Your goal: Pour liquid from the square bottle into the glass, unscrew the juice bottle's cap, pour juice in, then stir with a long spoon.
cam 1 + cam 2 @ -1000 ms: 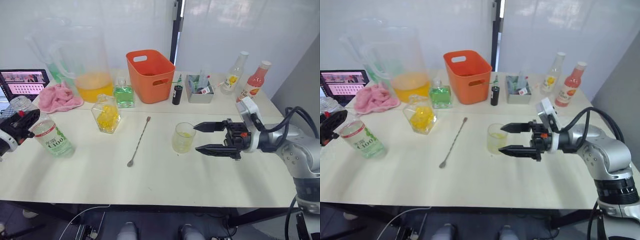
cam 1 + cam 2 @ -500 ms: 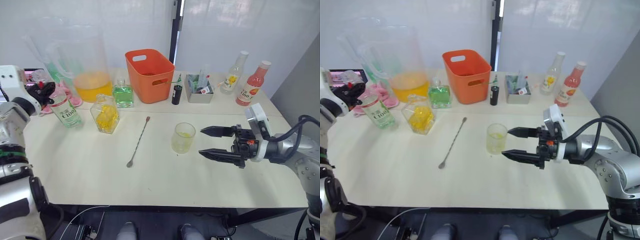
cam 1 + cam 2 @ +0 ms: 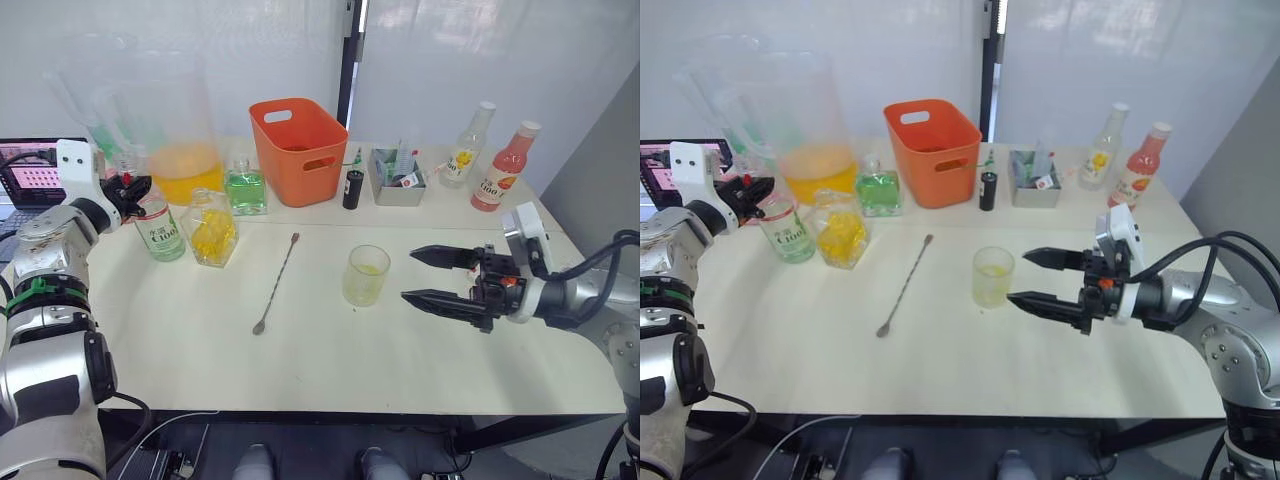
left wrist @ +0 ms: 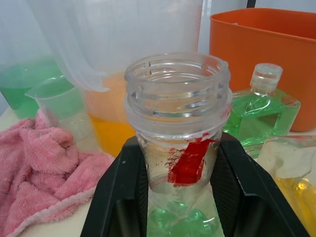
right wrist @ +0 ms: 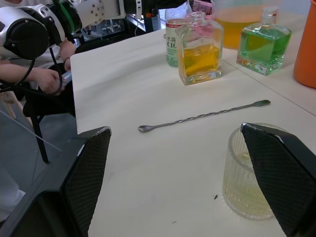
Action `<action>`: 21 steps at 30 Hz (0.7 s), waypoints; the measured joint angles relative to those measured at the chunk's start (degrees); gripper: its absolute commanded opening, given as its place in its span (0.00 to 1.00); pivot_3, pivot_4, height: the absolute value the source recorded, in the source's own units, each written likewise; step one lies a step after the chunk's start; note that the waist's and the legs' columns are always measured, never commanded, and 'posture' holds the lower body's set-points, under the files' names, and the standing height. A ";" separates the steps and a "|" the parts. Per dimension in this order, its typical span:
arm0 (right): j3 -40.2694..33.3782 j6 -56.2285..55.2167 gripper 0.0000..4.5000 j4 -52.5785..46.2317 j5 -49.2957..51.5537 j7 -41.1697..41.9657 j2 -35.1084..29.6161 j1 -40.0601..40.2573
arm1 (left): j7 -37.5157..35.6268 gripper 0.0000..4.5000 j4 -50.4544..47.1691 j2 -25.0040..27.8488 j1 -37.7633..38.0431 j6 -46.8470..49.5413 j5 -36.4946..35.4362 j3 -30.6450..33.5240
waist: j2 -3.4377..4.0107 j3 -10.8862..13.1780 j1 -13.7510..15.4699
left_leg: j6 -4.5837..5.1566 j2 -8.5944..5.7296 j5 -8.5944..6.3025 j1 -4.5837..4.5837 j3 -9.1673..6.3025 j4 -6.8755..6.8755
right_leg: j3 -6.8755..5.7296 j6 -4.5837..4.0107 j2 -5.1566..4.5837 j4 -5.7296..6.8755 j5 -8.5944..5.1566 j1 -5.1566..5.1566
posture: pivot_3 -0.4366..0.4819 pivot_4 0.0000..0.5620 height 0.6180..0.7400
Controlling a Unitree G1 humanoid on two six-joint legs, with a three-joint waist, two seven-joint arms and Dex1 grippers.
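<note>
The clear juice bottle (image 3: 160, 232) with a green label stands upright at the left of the table, its mouth (image 4: 177, 74) uncapped. My left gripper (image 4: 180, 182) is shut on its neck. Right beside it stands the square bottle (image 3: 212, 228) with yellow liquid. The long spoon (image 3: 278, 283) lies flat on the table's middle. The ribbed glass (image 3: 366, 275) holds a little pale yellow liquid. My right gripper (image 3: 408, 273) hovers open just right of the glass, fingers pointing at it and apart from it.
A green square bottle (image 3: 247, 188), a big pitcher (image 3: 175, 140) of orange liquid, an orange basket (image 3: 300, 150), a small dark bottle (image 3: 354, 188), a grey box (image 3: 398, 180) and two tall bottles (image 3: 508, 165) line the back. A pink cloth (image 4: 44, 163) lies at the far left.
My left arm has carried the juice bottle from the left front edge back and rightward to beside the yellow square bottle. My right gripper has drawn back a little from the glass.
</note>
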 measured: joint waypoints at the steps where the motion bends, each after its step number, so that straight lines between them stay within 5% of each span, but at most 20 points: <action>1: 0.01 -0.02 1.00 0.25 -0.03 -0.06 0.00 -0.22 | 0.03 0.50 0.00 0.00 0.00 -0.03 0.02 0.03 | 0.00 0.00 -0.02 | 0.00 0.00 0.00 0.00 0.00 0.00 | 0.00 0.00 0.00 0.00 0.00 0.00 | 0.48 0.27 0.99; 8: 0.92 -0.38 1.00 1.03 -0.55 -0.04 0.00 -1.79 | 0.04 0.99 -0.27 0.00 0.01 -0.21 -0.79 1.72 | 0.00 0.00 -0.23 | 0.00 0.00 0.00 -0.01 0.00 0.00 | 0.00 0.00 0.00 0.00 0.00 0.00 | 0.48 0.27 0.99; 21: 2.45 -1.04 1.00 3.93 -2.10 1.58 0.02 -3.55 | -2.61 0.99 -14.80 0.26 0.91 3.92 -8.40 7.73 | -0.01 0.01 -0.42 | -0.01 0.00 0.01 -0.03 -0.01 0.00 | 0.00 0.00 0.00 0.00 0.00 -0.01 | 0.48 0.27 0.99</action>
